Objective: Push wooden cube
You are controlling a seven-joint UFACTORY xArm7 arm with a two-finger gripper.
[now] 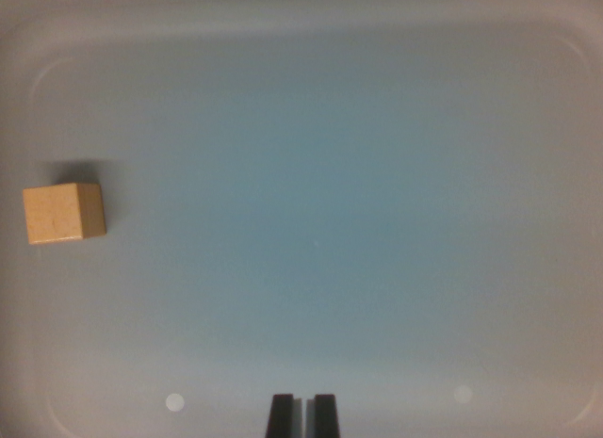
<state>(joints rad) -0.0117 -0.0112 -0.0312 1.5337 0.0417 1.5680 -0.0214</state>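
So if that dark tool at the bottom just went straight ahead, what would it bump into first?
Probably nothing for a while. The dark two-fingered tool points up the middle of the pale blue tray, and that lane looks bare up to the far rim. The small light wooden cube sits well off to the wrist view's left.

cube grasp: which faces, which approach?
Judging from the wrist view, come straight down on the cube and pinch its left and right side faces. They look flat and parallel, it sits flat on the tray with free space around it. The claw looks nearly shut, so open it first.
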